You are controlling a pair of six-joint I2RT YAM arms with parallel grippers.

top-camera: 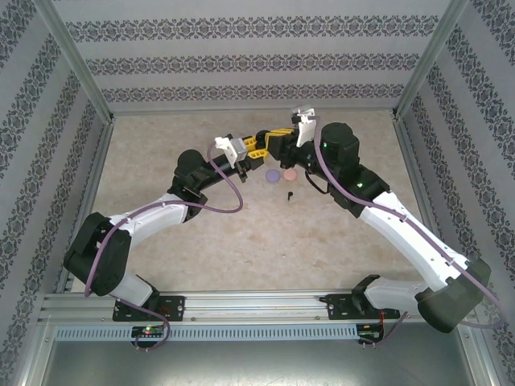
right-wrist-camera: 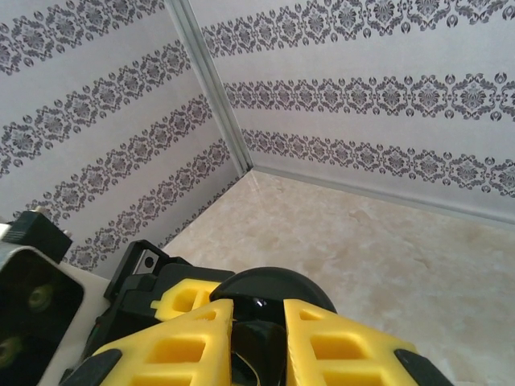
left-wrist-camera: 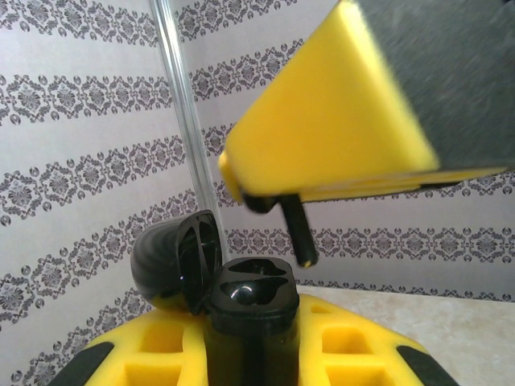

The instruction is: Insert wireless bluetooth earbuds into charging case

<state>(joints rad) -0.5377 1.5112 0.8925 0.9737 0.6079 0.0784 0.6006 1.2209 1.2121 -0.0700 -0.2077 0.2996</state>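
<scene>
**ITEM: Black earbud, held over open case**

**Location.** The black earbud [left-wrist-camera: 294, 229] hangs stem-down from the right gripper [left-wrist-camera: 265, 193], whose yellow jaws are closed on its head. It is just above the black charging case [left-wrist-camera: 245, 299] and apart from it, at about 1 o'clock from the case mouth in the left wrist view. The left gripper [left-wrist-camera: 249, 347] is clamped on the case body and holds it upright. The lid [left-wrist-camera: 179, 259] is swung open toward 10 o'clock.

**Nearby.** On the table [top-camera: 201, 241], at 6 o'clock from the meeting grippers, lie a lilac case [top-camera: 272, 174] and a pink case [top-camera: 290, 172]. A small loose black piece [top-camera: 290, 195], likely the second earbud, lies at 6 o'clock from the pink case.

**Handling.**
- The earbud is probably very light, rigid and glossy, so it could easily twist or slip between the pads.
- The bulbous head is the best place to hold it, which leaves the stem free to lead into its well.
- The wells look snug, so a tilted stem would probably jam on the rim.
- The case shell looks slick. It is best gripped across the body, below the hinge.
</scene>
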